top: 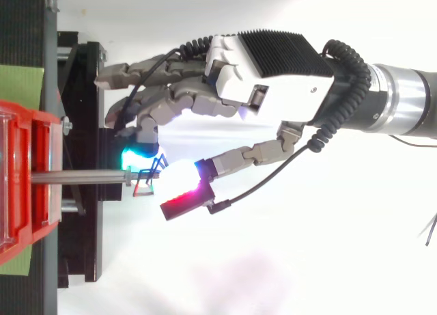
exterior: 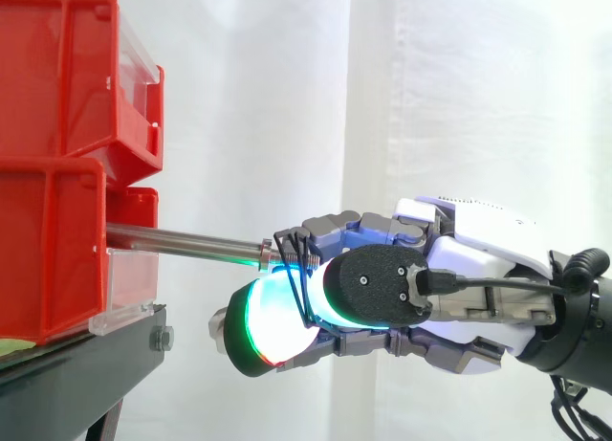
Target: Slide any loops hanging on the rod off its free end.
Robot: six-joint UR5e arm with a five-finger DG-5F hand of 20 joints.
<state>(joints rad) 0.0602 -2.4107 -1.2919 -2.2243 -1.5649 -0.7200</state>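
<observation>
Hand (exterior: pixel 478 269) nearest, thumb and finger pads (exterior: pixel 273 317) pinched on thin dark loops (exterior: pixel 291 245). Loops sit at free end of steel rod (exterior: pixel 182 239), well out from red bins (exterior: pixel 53 250). Suggest: hold pinch, pull straight along rod axis, no twisting, clear tip.

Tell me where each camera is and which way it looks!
Side view: sits beside the work at about its height, looking level across at the red bins and the rod; the hand and arm come in from the right.
Top view: sits above, looking down on the same rod; the hand and arm reach in from the right edge.
Shared: both show the hand curled round the dark loops at the rod's free end.
</observation>
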